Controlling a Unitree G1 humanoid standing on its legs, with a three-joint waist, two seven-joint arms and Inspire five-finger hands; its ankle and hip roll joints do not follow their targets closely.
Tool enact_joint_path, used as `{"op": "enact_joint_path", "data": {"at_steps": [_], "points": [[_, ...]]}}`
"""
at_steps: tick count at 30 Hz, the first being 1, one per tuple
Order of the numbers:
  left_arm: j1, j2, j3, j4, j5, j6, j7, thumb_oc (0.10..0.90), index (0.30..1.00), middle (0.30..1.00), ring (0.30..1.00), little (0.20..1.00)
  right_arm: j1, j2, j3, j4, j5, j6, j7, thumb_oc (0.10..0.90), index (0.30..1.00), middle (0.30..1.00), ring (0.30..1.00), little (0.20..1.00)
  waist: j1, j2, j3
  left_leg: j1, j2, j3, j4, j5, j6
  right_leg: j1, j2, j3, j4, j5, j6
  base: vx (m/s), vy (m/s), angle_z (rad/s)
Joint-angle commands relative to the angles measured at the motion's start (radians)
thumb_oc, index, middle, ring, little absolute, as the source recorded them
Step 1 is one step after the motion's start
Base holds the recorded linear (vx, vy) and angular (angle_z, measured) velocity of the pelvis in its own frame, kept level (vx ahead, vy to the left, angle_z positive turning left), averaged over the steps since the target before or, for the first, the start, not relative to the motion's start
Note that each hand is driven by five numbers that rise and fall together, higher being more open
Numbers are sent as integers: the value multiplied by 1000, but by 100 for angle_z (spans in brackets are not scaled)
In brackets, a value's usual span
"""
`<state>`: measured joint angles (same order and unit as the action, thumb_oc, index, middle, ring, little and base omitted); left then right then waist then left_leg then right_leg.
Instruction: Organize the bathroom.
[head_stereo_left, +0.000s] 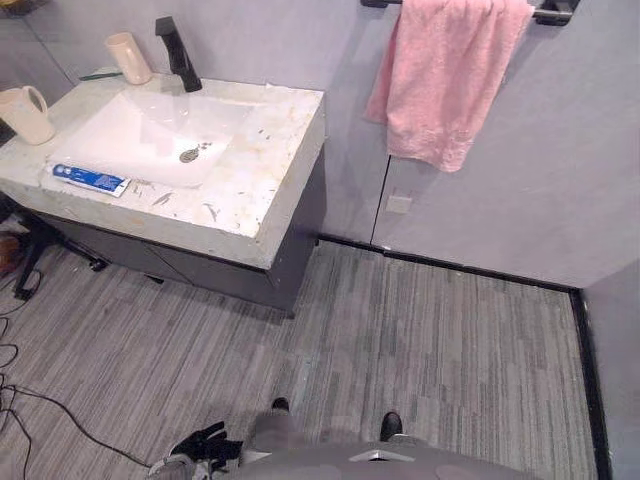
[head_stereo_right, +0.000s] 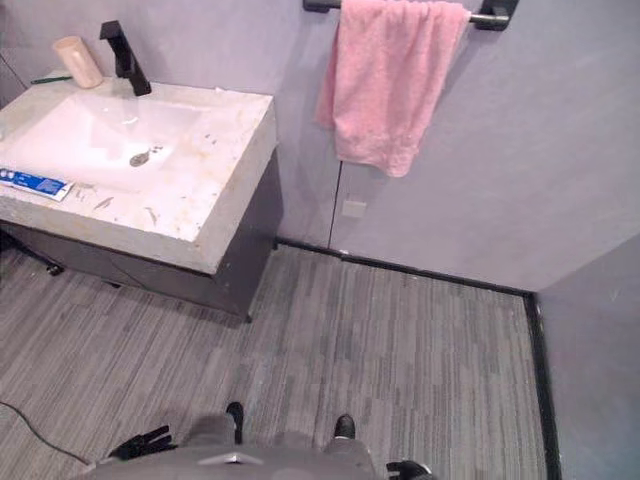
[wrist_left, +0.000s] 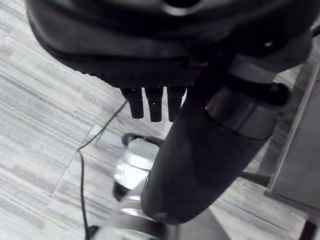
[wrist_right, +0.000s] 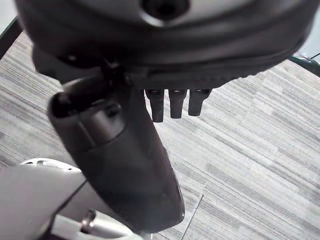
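A toothpaste tube (head_stereo_left: 90, 179) lies flat at the front left edge of the surface (head_stereo_left: 262, 205), beside the basin (head_stereo_left: 150, 135); two cups (head_stereo_left: 128, 57) stand at the back and left edges. No item is gripped: the left robot hand (wrist_left: 155, 102) and right robot hand (wrist_right: 172, 102) hang with relaxed fingers. An approach and a reach are judged next. A pink towel (head_stereo_left: 445, 75) hangs well apart.
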<state>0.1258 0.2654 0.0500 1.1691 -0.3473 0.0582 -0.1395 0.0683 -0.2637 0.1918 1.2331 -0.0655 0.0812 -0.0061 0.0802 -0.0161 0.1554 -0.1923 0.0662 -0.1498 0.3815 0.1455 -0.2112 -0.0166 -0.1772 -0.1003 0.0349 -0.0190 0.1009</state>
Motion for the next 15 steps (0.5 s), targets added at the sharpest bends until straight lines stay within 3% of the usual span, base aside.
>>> {"op": "enact_joint_path", "data": {"at_steps": [1, 2, 3, 4, 5, 6, 7, 8, 9, 10, 11, 15], "points": [[9, -28, -46, 11, 36, -17, 4, 800, 900, 900, 900, 900, -31, -14, -19, -30, 5, -19, -3, 800, 900, 900, 900, 900, -1, 3, -7, 172, 81, 51, -197, -179, 118, 4, 41, 13, 52, -41, -20, 117, 321, -85], [9, -28, -46, 11, 36, -17, 4, 800, 900, 900, 900, 900, -31, -14, -19, -30, 5, -19, -3, 800, 900, 900, 900, 900, -1, 3, -7, 172, 81, 51, -197, -179, 118, 4, 41, 13, 52, -41, -20, 125, 512, -122], [-4, -23, -63, 26, 40, -15, 3, 800, 900, 900, 900, 900, -25, -20, -33, -21, 2, -30, -8, 800, 900, 900, 900, 900, -17, 18, -10, 187, 166, 86, -295, -121, 94, -2, 15, 7, 78, -57, -9, 39, 242, -67], [-4, -23, -63, 26, 40, -15, 3, 800, 900, 900, 900, 900, -25, -20, -33, -21, 2, -30, -8, 800, 900, 900, 900, 900, -17, 18, -10, 187, 166, 86, -295, -121, 94, -2, 15, 7, 78, -57, -9, 53, 456, -75], [-19, -26, -68, 31, 31, -14, 4, 800, 900, 900, 900, 900, -25, -29, -39, -20, -3, -33, -10, 800, 900, 900, 900, 900, -21, 23, -6, 187, 178, 50, -298, -131, 80, -14, -22, 23, 95, -53, 14, 13, 374, 17], [-24, -29, -68, 29, 27, -11, 6, 800, 900, 900, 900, 900, -36, -36, -41, -19, -20, -28, -7, 800, 900, 900, 900, 900, -23, 26, -2, 192, 164, 24, -279, -172, 74, -35, -48, 43, 113, -44, 33, 24, 603, 30], [-28, -35, -74, 31, 11, -10, 16, 800, 900, 900, 900, 900, -46, -39, -42, -17, -45, -27, -7, 800, 900, 900, 900, 900, -31, 30, 4, 203, 153, 48, -257, -202, 69, -56, -84, 40, 139, -28, 61, 10, 389, 37], [-28, -35, -74, 31, 11, -10, 16, 800, 900, 900, 900, 900, -46, -39, -42, -17, -45, -27, -7, 800, 900, 900, 900, 900, -31, 30, 4, 203, 153, 48, -257, -202, 69, -56, -84, 40, 139, -28, 61, 16, 384, 16], [-34, -31, -75, 30, 11, -2, 20, 800, 900, 900, 900, 900, -45, -37, -46, -14, -49, -31, -13, 800, 900, 900, 900, 900, -33, 32, 10, 188, 136, 70, -223, -222, 72, -53, -115, 37, 149, -22, 77, 25, 485, 21], [-48, -14, -70, 14, -3, 25, 36, 800, 900, 900, 900, 900, -37, -34, -47, -12, -59, -36, -22, 800, 900, 900, 900, 900, -30, 25, 29, 160, 89, 103, -142, -270, 83, -27, -179, 19, 141, -1, 112, 27, 635, 44], [-48, -3, -62, 6, -7, 39, 38, 800, 900, 900, 900, 900, -34, -33, -44, -17, -53, -33, -30, 800, 900, 900, 900, 900, -24, 22, 34, 159, 71, 105, -126, -289, 93, -21, -205, 14, 139, 9, 124, 23, 529, 79], [-34, 10, -44, 10, 7, 41, 45, 800, 900, 900, 900, 900, -23, -41, -44, -41, -52, -26, -34, 800, 900, 900, 900, 900, -8, 11, 37, 141, 26, 107, -61, -339, 113, 1, -243, 4, 122, 37, 128, -12, 266, 50]]}}
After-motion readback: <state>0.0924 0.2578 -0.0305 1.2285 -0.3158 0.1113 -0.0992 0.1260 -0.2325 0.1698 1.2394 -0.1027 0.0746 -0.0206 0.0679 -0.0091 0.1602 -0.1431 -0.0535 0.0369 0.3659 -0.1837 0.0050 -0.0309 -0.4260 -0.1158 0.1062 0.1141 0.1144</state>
